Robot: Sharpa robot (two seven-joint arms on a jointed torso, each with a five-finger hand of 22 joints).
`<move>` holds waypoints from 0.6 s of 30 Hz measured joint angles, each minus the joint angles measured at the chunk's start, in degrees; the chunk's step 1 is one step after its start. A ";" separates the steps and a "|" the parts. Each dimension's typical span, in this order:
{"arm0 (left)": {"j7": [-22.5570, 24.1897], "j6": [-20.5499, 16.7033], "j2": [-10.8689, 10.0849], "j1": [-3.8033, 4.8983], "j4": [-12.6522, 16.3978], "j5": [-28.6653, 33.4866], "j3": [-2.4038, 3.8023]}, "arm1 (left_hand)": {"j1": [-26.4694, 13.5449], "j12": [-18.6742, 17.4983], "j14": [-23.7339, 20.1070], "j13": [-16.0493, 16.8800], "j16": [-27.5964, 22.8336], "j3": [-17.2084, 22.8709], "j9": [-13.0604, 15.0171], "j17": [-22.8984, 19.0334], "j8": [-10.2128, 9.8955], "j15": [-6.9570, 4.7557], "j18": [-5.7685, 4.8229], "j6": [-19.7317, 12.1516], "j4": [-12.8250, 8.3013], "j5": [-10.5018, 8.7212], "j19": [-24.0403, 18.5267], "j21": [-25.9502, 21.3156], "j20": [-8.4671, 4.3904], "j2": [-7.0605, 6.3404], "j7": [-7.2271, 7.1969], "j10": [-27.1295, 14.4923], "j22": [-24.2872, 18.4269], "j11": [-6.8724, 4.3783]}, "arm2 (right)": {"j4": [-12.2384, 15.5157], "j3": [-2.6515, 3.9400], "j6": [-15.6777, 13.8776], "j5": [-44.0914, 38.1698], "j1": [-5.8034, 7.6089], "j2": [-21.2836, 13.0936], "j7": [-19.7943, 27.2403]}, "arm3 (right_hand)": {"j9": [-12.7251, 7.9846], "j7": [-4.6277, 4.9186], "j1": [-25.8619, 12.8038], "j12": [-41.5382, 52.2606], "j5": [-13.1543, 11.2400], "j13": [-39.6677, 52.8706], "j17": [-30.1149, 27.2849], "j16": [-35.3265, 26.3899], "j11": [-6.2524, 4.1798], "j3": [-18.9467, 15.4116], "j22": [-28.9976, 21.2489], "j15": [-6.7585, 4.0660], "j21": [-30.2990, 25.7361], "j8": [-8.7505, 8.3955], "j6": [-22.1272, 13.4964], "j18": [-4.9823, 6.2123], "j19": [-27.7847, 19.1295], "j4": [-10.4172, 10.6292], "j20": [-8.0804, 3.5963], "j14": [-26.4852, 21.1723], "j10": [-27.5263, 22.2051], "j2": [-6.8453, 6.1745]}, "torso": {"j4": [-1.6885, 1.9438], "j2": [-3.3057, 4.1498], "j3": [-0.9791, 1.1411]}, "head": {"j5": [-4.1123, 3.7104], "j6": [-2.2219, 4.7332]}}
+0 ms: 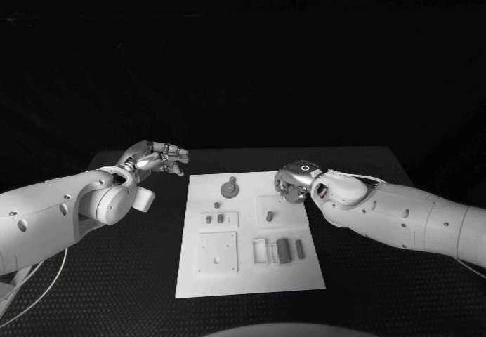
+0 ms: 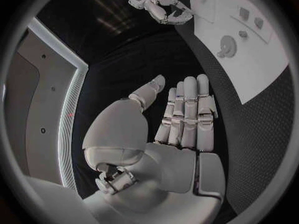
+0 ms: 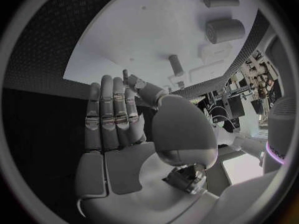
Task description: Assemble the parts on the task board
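The board (image 1: 248, 281) is laid mid-tabletop (image 1: 121, 281), grey parts (image 1: 282, 249) on it. The left robot hand (image 1: 157, 157) is spread and the right robot hand (image 1: 293, 181) is closed on a round grey part.

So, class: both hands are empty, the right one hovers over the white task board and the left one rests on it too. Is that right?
Not quite. The head view shows the left hand off the task board, over the black table beside it. The right hand does hover over the board, but only the left is empty.
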 measured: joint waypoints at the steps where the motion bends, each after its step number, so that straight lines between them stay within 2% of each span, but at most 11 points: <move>1: -0.01 0.00 0.00 0.00 0.00 0.00 0.00 | 0.00 0.00 0.00 0.00 0.00 0.00 0.00 0.00 0.00 0.00 0.00 0.00 0.00 0.00 0.00 0.00 0.00 0.00 0.00 0.00 0.00 0.00 | 0.26 0.01 0.04 0.09 0.03 -0.09 -0.01 | 0.00 0.00 0.00 0.00 0.00 0.00 0.00 0.00 0.00 0.00 0.00 0.00 0.00 0.00 0.00 0.00 0.00 0.00 0.00 0.00 0.00 0.00 | 0.00 0.00 0.01 | 0.02 -0.01; 10: -0.06 0.01 0.01 0.00 0.01 0.00 0.00 | 0.00 -0.22 0.00 -0.05 0.00 0.00 0.00 0.05 0.00 0.00 0.00 -0.20 0.00 0.00 0.00 0.00 0.00 0.00 0.20 0.00 -0.06 0.00 | 1.95 0.02 0.12 0.56 0.06 -0.39 -0.10 | 0.09 0.00 0.00 0.00 0.00 0.07 0.05 0.00 0.00 0.13 0.00 0.00 0.00 -0.01 0.00 0.00 0.20 0.13 -0.20 0.00 0.00 0.00 | -0.03 0.01 0.03 | 0.03 -0.01; 18: -0.07 0.01 0.03 0.00 -0.09 0.00 0.00 | 0.00 -0.22 0.00 -0.05 0.00 0.00 0.01 0.05 0.00 0.00 0.00 -0.21 0.00 0.00 0.00 0.00 0.00 0.00 0.20 0.00 -0.06 -0.01 | 6.96 0.10 -0.26 0.51 0.04 -0.76 -0.23 | 0.17 0.00 0.00 0.00 -0.11 0.07 0.10 0.00 0.01 0.17 -0.01 0.00 0.00 -0.02 0.00 0.00 0.20 0.17 -0.20 0.00 -0.01 0.00 | -0.03 0.01 0.05 | 0.36 -0.05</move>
